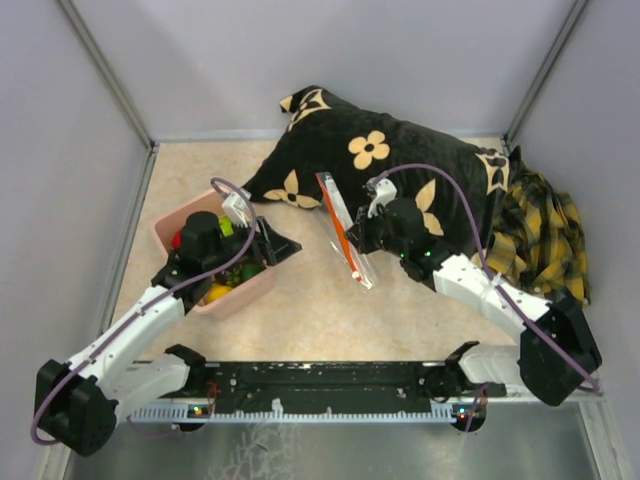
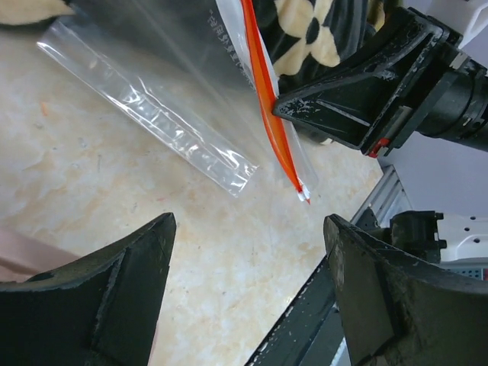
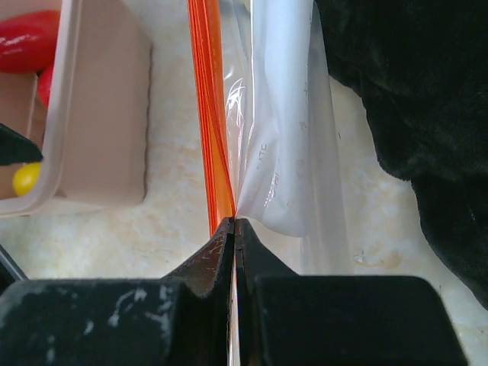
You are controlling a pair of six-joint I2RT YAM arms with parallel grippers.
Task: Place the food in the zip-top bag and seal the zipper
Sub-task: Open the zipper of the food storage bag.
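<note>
Over on the left, the pink tub point(image 1: 172, 222) holds all the food point(image 1: 222, 228): red, green and yellow pieces heaped together, and none of it in the bag yet. The left gripper point(image 1: 272, 246) hangs at the tub's right-hand rim with its jaws spread wide. Nothing is between them, and it points across the table toward the bag.

Moving to the middle, there's the zip-top bag point(image 2: 152, 107), its clear film trailing across the tabletop. The zipper point(image 2: 265, 91) runs as a straight red-orange line away from the arms. The right gripper point(image 3: 234, 226) has its jaws pressed tight together on that edge, around the middle of its length, pinching strip and film. From the wrist view the plastic sags away to the right of the pinch.

My read is that the bag weighs next to nothing and is limp and slick, so it'll fold wherever it's unsupported. The strip is the one stiff part, so that's the place to hold. A second grip on the opposite lip, just beside the strip, should pull the mouth open. The fruits look hard, glossy and rounded, so they could squirt out of a shallow pinch. Better to take them across the widest part.

Far right, a black flowered cushion point(image 1: 400, 160) lies behind the gripper, with a plaid cloth point(image 1: 540, 235) beyond it.
</note>
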